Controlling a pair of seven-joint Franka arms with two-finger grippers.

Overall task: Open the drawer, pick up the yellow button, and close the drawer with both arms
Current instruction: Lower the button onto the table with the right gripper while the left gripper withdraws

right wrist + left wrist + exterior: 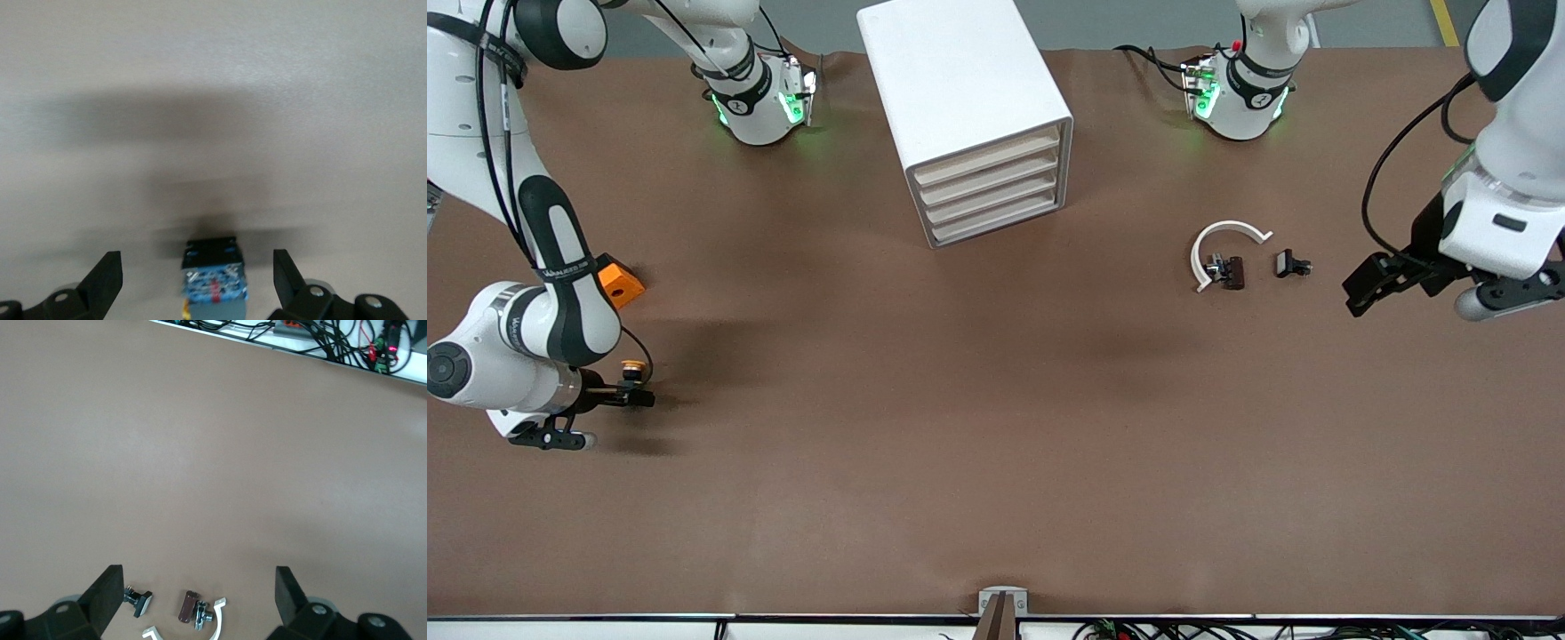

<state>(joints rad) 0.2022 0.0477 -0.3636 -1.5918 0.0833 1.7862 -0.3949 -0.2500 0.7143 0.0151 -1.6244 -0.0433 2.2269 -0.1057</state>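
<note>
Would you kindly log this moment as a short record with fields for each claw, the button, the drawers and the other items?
right claw: open, low at the right arm's end of the table, fingers either side of the button
button: on the table, not gripped
left claw: open, up over the loose parts at the left arm's end
drawer unit: all four drawers look shut
orange block: on the table, partly hidden by the right arm
loose parts: white curved piece, two small dark parts
</note>
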